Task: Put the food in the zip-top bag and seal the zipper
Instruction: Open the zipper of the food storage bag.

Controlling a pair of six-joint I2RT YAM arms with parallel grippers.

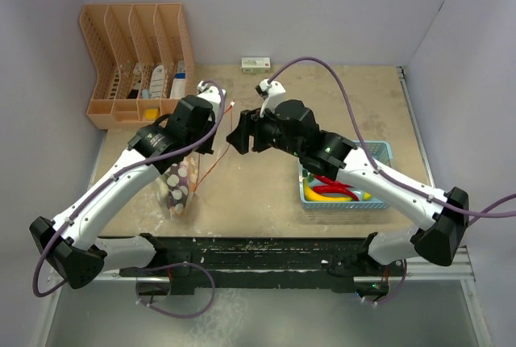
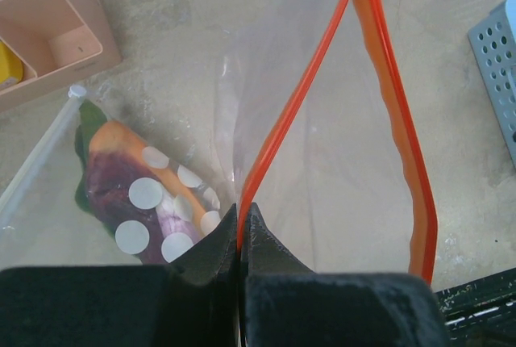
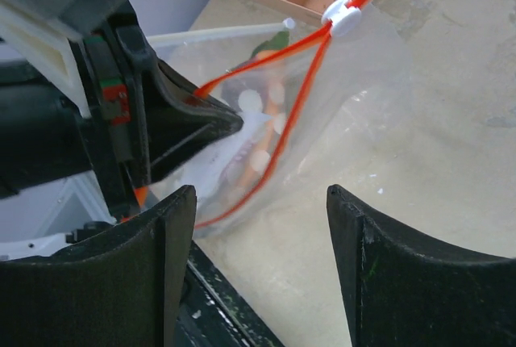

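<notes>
The left arm's (image 1: 137, 169) jaws are closed on the bag's (image 1: 179, 181) red-orange zipper (image 2: 387, 121), pinching one strip at the near end of the mouth and holding that edge up above the bench (image 1: 258, 194). The bag hangs down from this grip at the left of the bench, in front of the orange desk organizer (image 1: 137, 48). Its mouth is open: the two strips bow apart and meet only at the white slider (image 3: 343, 16) on the far end. Through the dotted plastic, food (image 2: 121, 177) shows in the lower part of the bag, with purple, orange and green pieces lying together. The right arm (image 1: 379, 173) reaches toward the middle of the bench; its jaws stand wide open and hold nothing, just beside the open mouth and facing it. On the right sits the light blue basket (image 1: 379, 153), with a yellow piece (image 1: 322, 194) and a red piece (image 1: 339, 181) in it. A small box (image 1: 255, 64) lies at the far edge of the bench, by the back wall.
</notes>
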